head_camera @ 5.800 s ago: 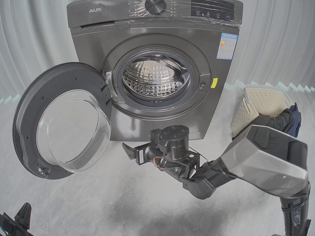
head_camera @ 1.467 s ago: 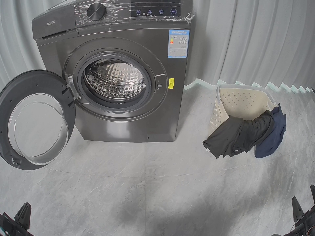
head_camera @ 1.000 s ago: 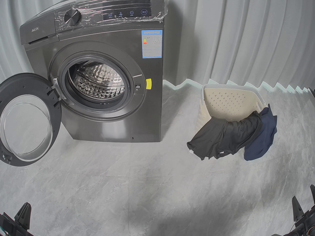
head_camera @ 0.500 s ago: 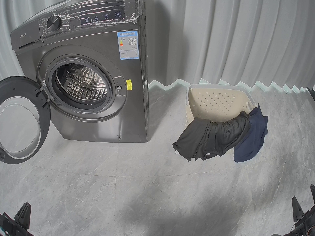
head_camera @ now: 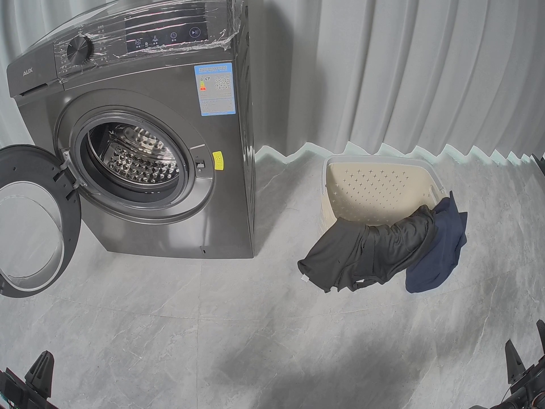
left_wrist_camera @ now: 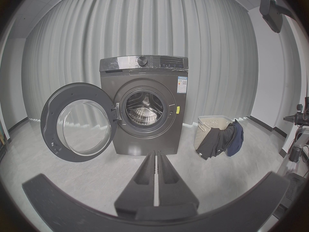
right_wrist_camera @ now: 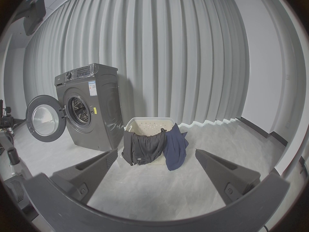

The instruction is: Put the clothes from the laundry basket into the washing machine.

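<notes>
Clothes (head_camera: 397,240) are not in the washing machine (head_camera: 227,160) yet, so I think the job is just at the start. 2 of them show: a black one (head_camera: 352,257) & a dark blue one (head_camera: 440,251). Both hang over the front rim of the laundry basket (head_camera: 380,180), w/ the low ends down on the floor (head_camera: 255,325). Can't tell if more lie at the bottom of the basket. It stands on the floor at the machine's side, on the robot's right, near but not touching.

Ready so far: the door (head_camera: 28,222) is swung wide open, & the drum (head_camera: 136,160) has its shiny metal wall w/ holes in plain sight.

Left to do: grab each bit of clothing, carry it over, push it in the drum. That's all of it, really.

Left gripper (left_wrist_camera: 156,154): fingers pressed close w/ just a thin slit, nothing in it. Right gripper (right_wrist_camera: 156,152): fingers spread wide, nothing in it, facing the basket. Both are well apart from the clothes, so no grab has begun. Right arm looks best to go 1st, as the basket is on its side.
</notes>
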### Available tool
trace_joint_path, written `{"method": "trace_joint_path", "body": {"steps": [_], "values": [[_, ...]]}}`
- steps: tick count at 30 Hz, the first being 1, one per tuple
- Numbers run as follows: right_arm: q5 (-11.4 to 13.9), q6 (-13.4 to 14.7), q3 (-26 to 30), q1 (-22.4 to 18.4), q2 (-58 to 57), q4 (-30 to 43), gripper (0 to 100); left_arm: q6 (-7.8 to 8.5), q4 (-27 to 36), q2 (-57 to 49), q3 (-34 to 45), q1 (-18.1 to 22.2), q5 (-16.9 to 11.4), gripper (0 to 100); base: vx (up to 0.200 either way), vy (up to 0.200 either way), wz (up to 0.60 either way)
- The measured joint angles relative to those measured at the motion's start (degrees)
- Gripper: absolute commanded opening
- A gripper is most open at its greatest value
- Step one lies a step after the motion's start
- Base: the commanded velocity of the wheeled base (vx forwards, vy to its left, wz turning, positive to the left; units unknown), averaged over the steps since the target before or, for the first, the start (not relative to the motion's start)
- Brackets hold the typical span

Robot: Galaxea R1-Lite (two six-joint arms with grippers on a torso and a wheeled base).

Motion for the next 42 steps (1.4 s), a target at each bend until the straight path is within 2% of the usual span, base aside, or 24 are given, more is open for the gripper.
{"method": "trace_joint_path", "body": {"steps": [24,36,42], "values": [[0.0,-0.07,0.0,0.02,0.02,-0.02,100,0.02,0.0,0.0,0.0,0.0,-0.02,0,0.0,-0.2,0.0],[0.09,-0.07,0.0,-0.01,0.05,0.0,100,0.02,0.0,0.0,0.0,0.0,-0.02,0,0.0,0.0,0.0],[0.09,-0.07,0.0,-0.01,0.07,0.0,100,0.02,-0.02,0.0,0.0,0.0,0.06,0,0.0,-0.2,0.0]]}}
